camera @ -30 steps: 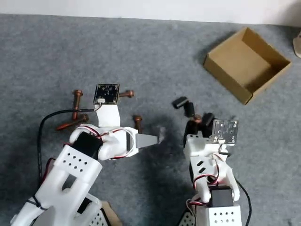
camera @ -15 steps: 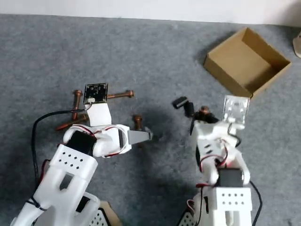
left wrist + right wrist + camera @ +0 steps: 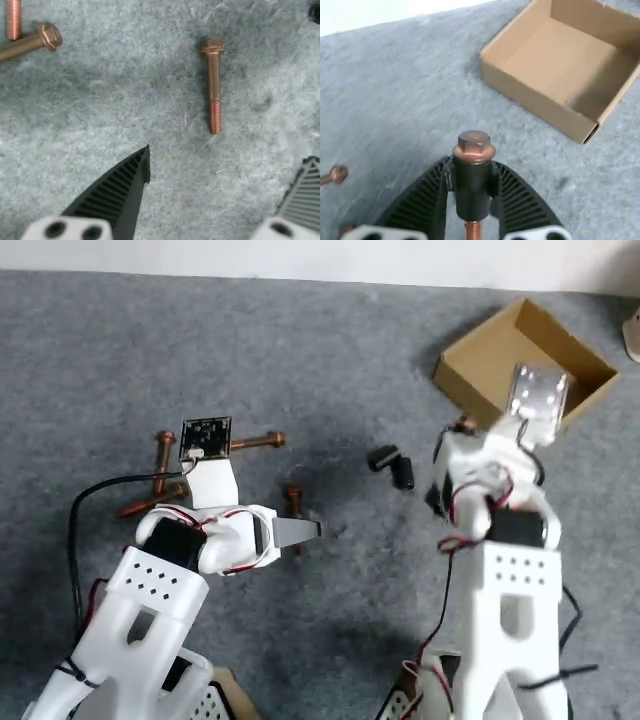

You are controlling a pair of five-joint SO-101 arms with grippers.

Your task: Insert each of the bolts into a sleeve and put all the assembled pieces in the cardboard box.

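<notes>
The right end effector point(image 3: 472, 175) is seen clenched on a black sleeve point(image 3: 472, 192). A copper bolt point(image 3: 474, 146) is seated in the sleeve, its hex head standing proud of one end and its threaded tip showing at the other. The assembled piece is held clear of the grey bench point(image 3: 340, 360), near the outer wall of the cardboard box point(image 3: 532, 97) but not over its opening. The left end effector point(image 3: 227, 157) is released, jaws spread wide, and is held above a loose bolt point(image 3: 213, 85), which lies flat on the bench and is touched by neither jaw. Two spare sleeves point(image 3: 383, 457) are noted lying just beside each other between the arms. Three further bolts point(image 3: 163, 460) are scattered by the left arm's wrist camera, well apart from the box.
</notes>
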